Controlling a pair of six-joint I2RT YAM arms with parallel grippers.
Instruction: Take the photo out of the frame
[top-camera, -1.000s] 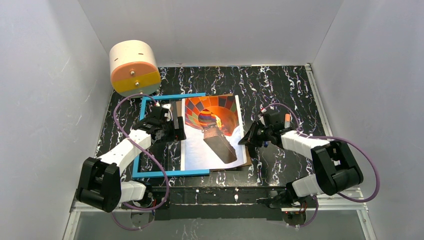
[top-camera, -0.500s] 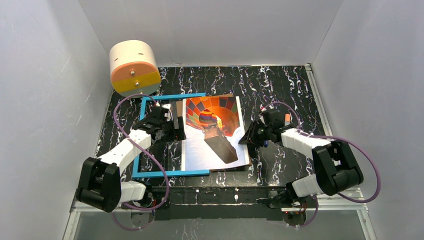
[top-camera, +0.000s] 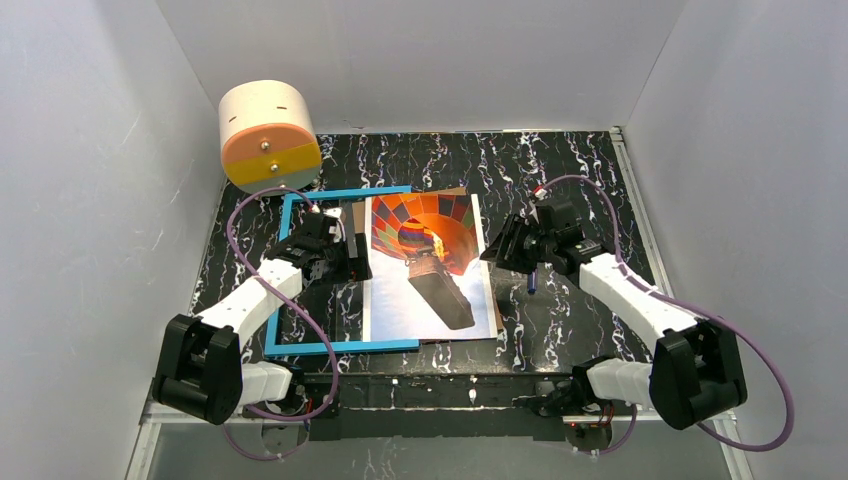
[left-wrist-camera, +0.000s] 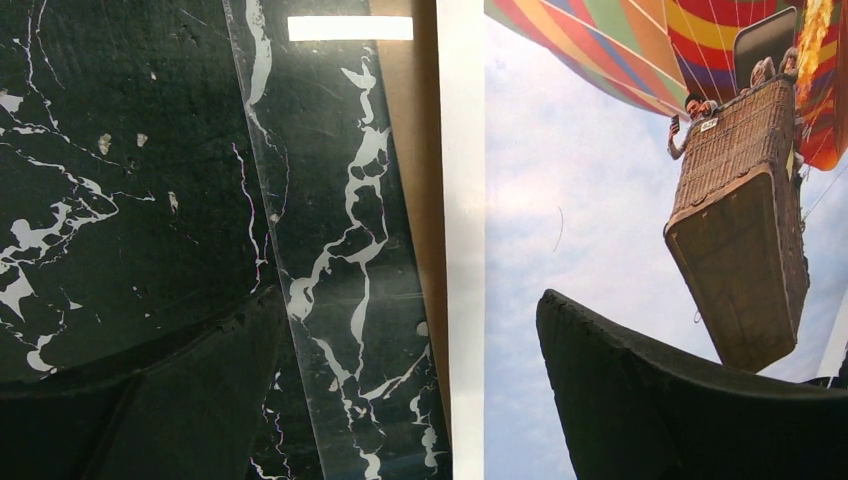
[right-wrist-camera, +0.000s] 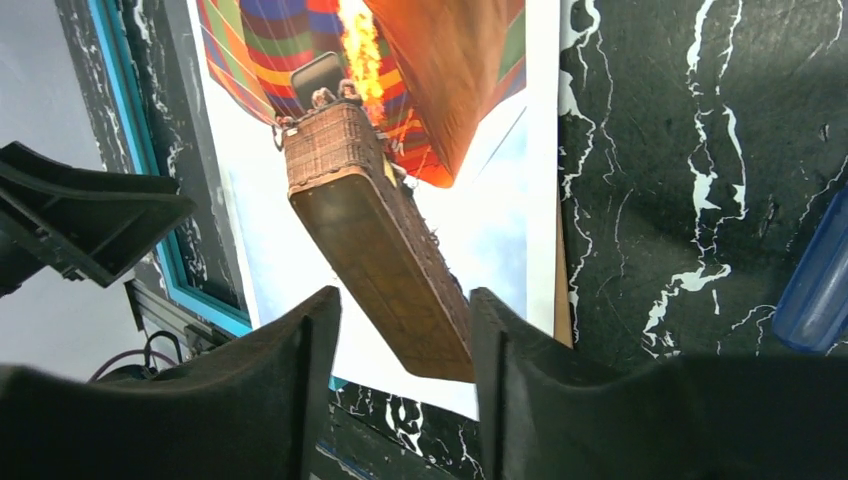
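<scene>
The photo (top-camera: 430, 270) of a hot-air balloon lies flat on the black marbled table, its left part overlapping the right side of the blue frame (top-camera: 278, 290). My left gripper (top-camera: 347, 258) hangs open over the photo's left white border (left-wrist-camera: 465, 250), one finger (left-wrist-camera: 150, 400) over the table and the other over the print. My right gripper (top-camera: 507, 250) hovers above the photo's right edge, open, with nothing between its fingers (right-wrist-camera: 260, 400). In the right wrist view the photo (right-wrist-camera: 480, 200) and the frame (right-wrist-camera: 130, 150) lie below.
A brown backing board (left-wrist-camera: 420, 200) sticks out from under the photo. A clear sheet (left-wrist-camera: 330, 250) lies on the table beside it. A cream, orange and yellow cylinder (top-camera: 268, 135) stands at the back left. White walls enclose the table.
My right gripper has opened and let go of the photo's right edge, then risen and shifted back. The photo has settled flat. The left arm has not moved.
</scene>
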